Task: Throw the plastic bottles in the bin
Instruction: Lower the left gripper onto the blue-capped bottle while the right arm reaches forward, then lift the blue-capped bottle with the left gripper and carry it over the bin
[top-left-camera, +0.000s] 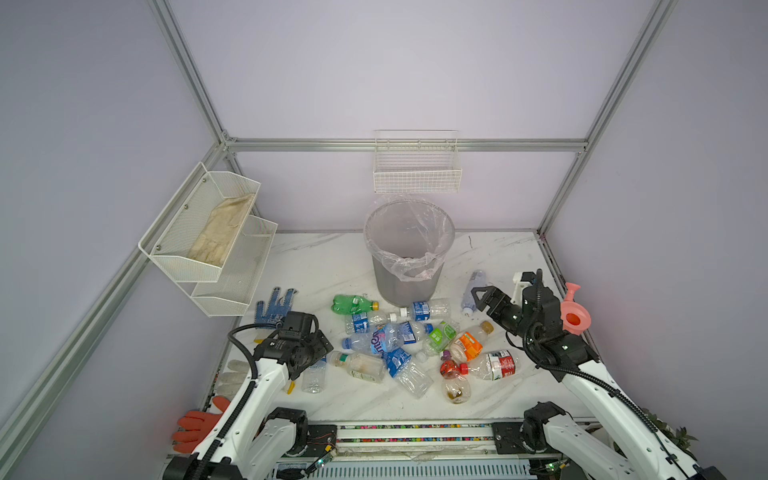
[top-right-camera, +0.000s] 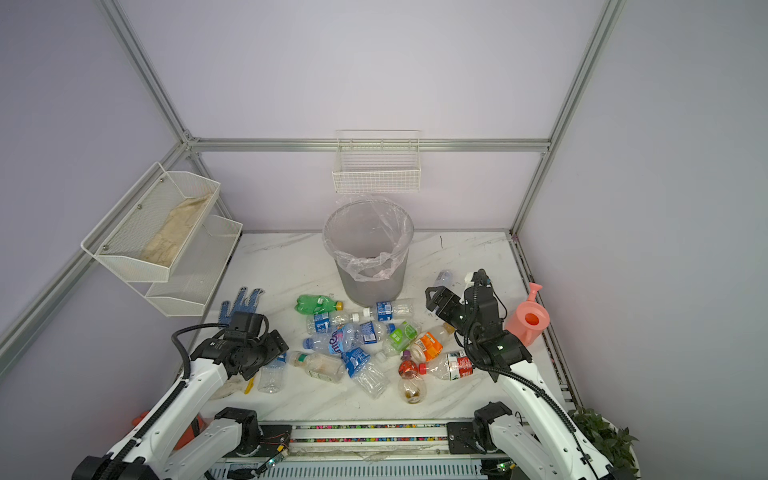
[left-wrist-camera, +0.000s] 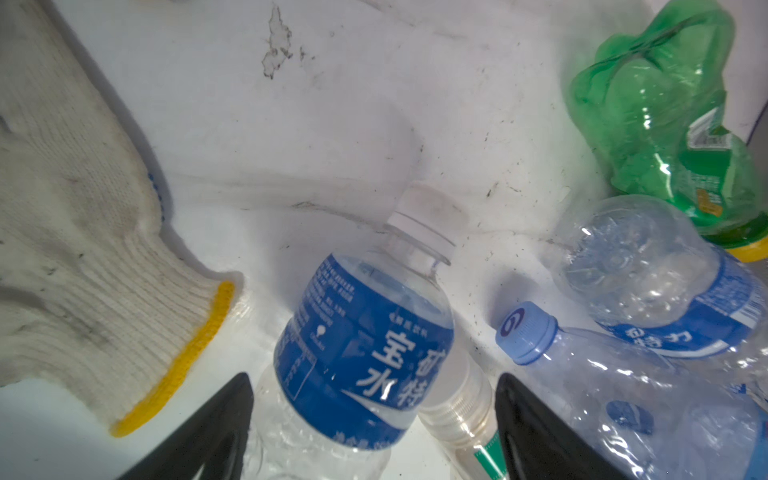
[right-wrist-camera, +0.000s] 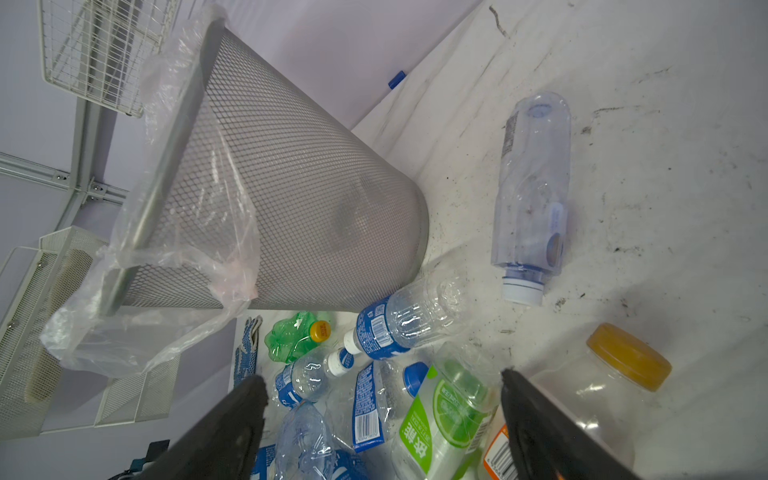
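Several plastic bottles (top-left-camera: 399, 340) lie in a heap on the white table in front of the bin (top-left-camera: 405, 286), which stands upright with its clear bag over the rim. My left gripper (left-wrist-camera: 372, 378) is open and low, one jaw on each side of a blue-labelled bottle (left-wrist-camera: 365, 332) lying at the heap's left edge (top-left-camera: 314, 376). A second clear bottle neck also lies between the jaws. A green bottle (left-wrist-camera: 665, 104) lies further off. My right gripper (top-left-camera: 478, 299) hangs open and empty above the heap's right side, over a lime-labelled bottle (right-wrist-camera: 444, 411). A lone clear bottle (right-wrist-camera: 532, 195) lies beyond it.
A pink watering can (top-left-camera: 575, 311) stands right of my right arm. A blue dotted glove (top-left-camera: 274, 307), a white glove (left-wrist-camera: 83, 208) and an orange glove (top-left-camera: 199, 424) lie on the left. White mesh shelves (top-left-camera: 208, 241) and a wire basket (top-left-camera: 417, 174) hang on the walls.
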